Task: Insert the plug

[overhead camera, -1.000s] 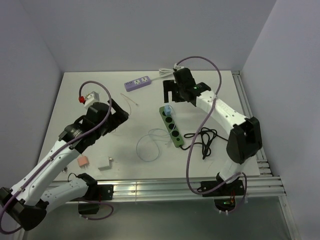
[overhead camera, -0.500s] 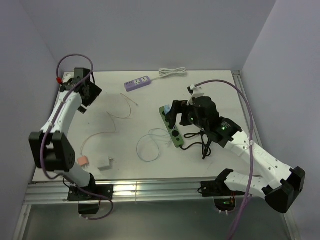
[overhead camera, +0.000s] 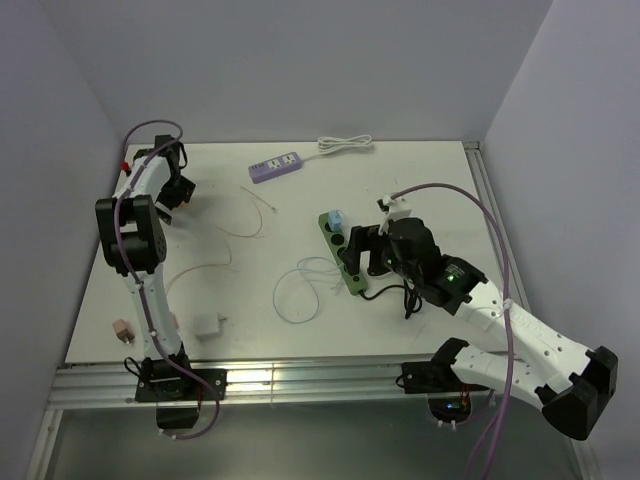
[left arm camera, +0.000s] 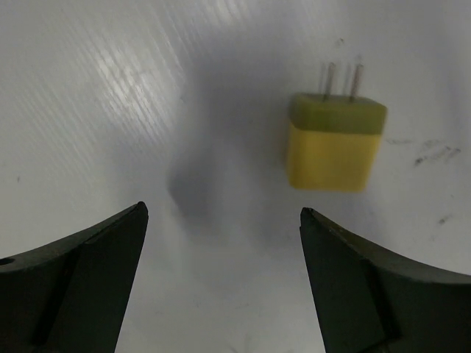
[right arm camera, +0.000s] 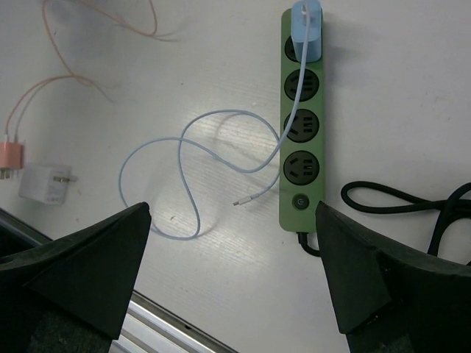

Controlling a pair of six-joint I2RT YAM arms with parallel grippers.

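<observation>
Left end effector (left arm camera: 223, 212) spread, empty. Yellow plug (left arm camera: 336, 143) lies flat on table (left arm camera: 110, 88), well left of strip (right arm camera: 302, 125). Likely light, rigid, slick plastic: pinch the body's flat sides, keep off the thin prongs. Right end effector (right arm camera: 232, 209) spread, empty, above strip.

Table (overhead camera: 440, 180) bears green strip (right arm camera: 302, 88), purple strip (overhead camera: 276, 166), yellow plug (left arm camera: 336, 151).

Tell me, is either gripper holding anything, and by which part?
Nothing is held: left gripper open near the yellow plug, right gripper open above the power strip.
</observation>
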